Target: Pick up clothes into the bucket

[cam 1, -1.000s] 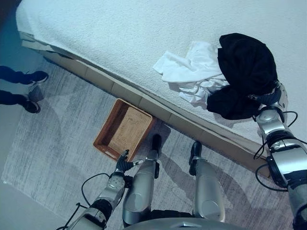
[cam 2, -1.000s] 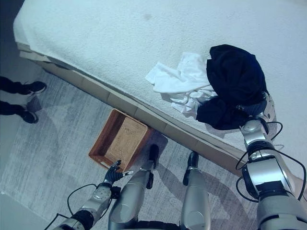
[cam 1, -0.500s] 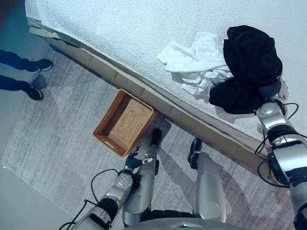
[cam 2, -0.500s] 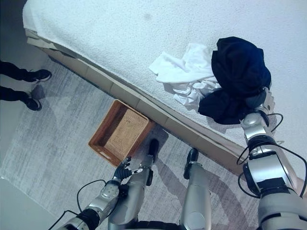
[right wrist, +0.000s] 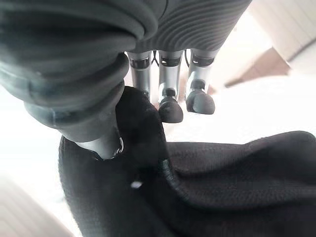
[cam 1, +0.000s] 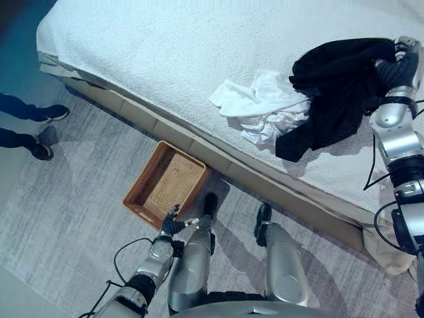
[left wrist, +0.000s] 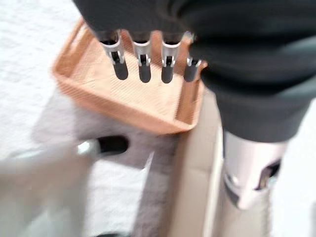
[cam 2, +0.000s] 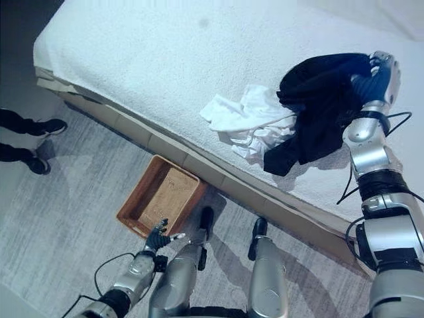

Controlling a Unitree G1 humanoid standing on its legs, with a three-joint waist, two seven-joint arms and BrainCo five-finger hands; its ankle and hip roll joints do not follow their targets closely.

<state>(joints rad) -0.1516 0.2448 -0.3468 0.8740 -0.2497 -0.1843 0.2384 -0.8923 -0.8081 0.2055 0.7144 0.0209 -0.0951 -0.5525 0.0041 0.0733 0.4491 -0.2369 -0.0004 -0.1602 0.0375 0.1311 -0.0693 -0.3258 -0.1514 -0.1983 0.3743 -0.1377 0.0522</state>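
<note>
I have the black clothes (cam 1: pixel 334 93) pinched in my right robot hand (cam 2: pixel 377 76), at the upper right of the frame, on the bed (cam 1: pixel 165 59). I should lift high so the cloth does not drag the white clothes (cam 1: pixel 262 106) along, then carry it to the basket (cam 1: pixel 164 185) on the floor, lower left of middle. My left robot hand (left wrist: pixel 148 64) hangs open by the basket. The black cloth looks soft, floppy and bunched.
</note>
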